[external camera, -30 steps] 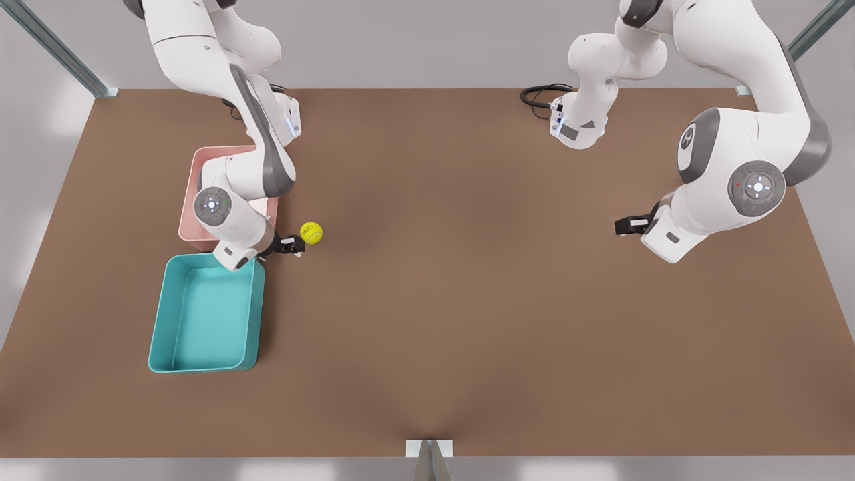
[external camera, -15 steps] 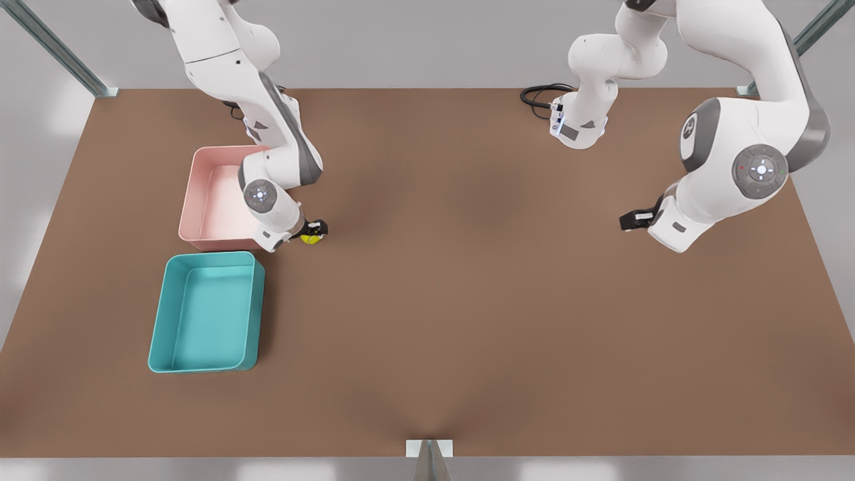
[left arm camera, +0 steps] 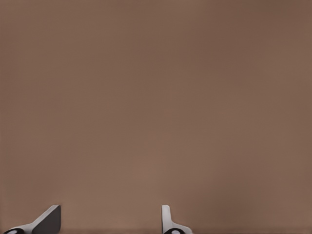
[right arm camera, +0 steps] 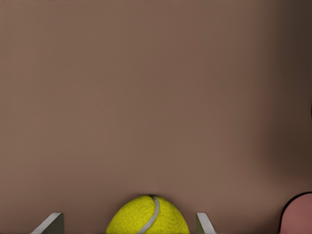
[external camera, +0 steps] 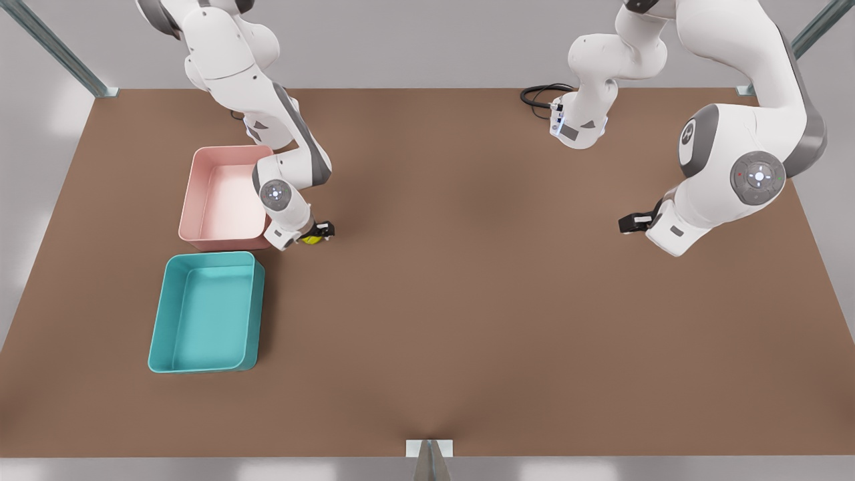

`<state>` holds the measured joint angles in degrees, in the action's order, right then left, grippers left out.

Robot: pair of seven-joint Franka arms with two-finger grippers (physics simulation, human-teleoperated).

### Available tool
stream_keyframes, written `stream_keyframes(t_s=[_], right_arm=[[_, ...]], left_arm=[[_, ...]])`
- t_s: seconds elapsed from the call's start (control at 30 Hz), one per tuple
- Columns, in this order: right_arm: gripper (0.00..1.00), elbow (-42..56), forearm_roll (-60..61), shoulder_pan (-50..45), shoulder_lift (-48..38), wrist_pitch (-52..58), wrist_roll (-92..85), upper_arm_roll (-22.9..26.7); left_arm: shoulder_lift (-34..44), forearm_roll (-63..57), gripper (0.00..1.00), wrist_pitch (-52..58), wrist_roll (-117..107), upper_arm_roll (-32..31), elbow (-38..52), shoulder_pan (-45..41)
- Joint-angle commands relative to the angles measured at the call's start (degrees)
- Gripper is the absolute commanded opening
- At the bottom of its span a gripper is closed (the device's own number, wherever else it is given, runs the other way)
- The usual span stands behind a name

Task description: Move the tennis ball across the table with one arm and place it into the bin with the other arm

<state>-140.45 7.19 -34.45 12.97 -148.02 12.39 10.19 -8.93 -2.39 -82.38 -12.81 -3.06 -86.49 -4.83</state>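
yellow-green tennis ball [right arm camera: 147,217] sits between the right gripper's [external camera: 319,233] spread fingers [right arm camera: 204,224].
left gripper [external camera: 630,222] waits spread over bare table [external camera: 467,300].

Right gripper [external camera: 319,233] over tennis ball [external camera: 309,238] beside pink tub [external camera: 224,194]; left gripper [external camera: 628,222] idle.

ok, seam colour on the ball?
Pale grey-white, curving across the yellow-green tennis ball; clearest in the right wrist view.
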Motion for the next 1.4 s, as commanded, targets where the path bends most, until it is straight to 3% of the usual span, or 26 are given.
stream_keyframes(t_s=[0.0, 0.67, 0.7, 0.73, 0.77, 0.87, 1.0, 1.03, 1.07, 1.23, 1.37], right_arm=[[1.00, -0.1, 0.1, 0.1, 0.3, -1.9, 1.0, 0.0], [1.00, -1.7, 0.1, 0.2, 4.1, -5.1, 0.5, 0.0], [0.97, -1.6, 0.1, 0.3, 4.1, -5.1, 0.5, 0.0], [0.79, -1.6, 0.0, 0.3, 4.2, -5.1, 0.4, 0.0], [0.70, -1.6, 0.0, 0.3, 4.2, -5.1, 0.2, 0.0], [0.66, -1.4, 0.0, 0.6, 4.2, -5.1, -0.2, 0.1], [0.67, -0.3, 0.1, 1.6, 2.7, -2.7, -1.9, 0.1], [0.72, -0.3, 0.1, 1.6, 2.0, -1.5, -1.9, 0.1], [1.00, -0.4, 0.1, 1.6, 1.6, -0.8, -1.8, 0.1], [1.00, -3.9, 0.1, 0.9, -0.6, 0.4, -1.8, 0.1], [1.00, -5.7, 0.1, 0.0, -0.7, -0.4, -1.6, 0.0]], left_arm=[[0.1, 0.0, 1.00, 0.2, 1.2, 0.0, 0.1, 0.0], [-0.3, 0.0, 1.00, 0.6, 1.0, 0.0, 0.1, -0.1], [-0.4, 0.0, 1.00, 0.6, 1.0, 0.0, 0.1, -0.1], [-0.4, 0.0, 1.00, 0.6, 1.0, 0.0, 0.1, -0.1], [-0.4, 0.0, 1.00, 0.6, 1.0, 0.0, 0.1, 0.0], [-0.4, 0.1, 1.00, 0.6, 1.1, 0.0, 0.1, 0.1], [-0.3, 0.0, 1.00, 0.6, 1.1, 0.0, 0.1, 0.0], [-0.4, 0.0, 1.00, 0.6, 1.1, 0.0, 0.1, 0.1], [-0.3, 0.0, 1.00, 0.7, 1.0, 0.0, 0.1, 0.0], [-0.2, 0.5, 1.00, 3.4, 1.0, 0.0, 0.4, -0.5], [0.1, 2.6, 1.00, 7.5, -2.2, -3.8, 0.5, -0.4]])
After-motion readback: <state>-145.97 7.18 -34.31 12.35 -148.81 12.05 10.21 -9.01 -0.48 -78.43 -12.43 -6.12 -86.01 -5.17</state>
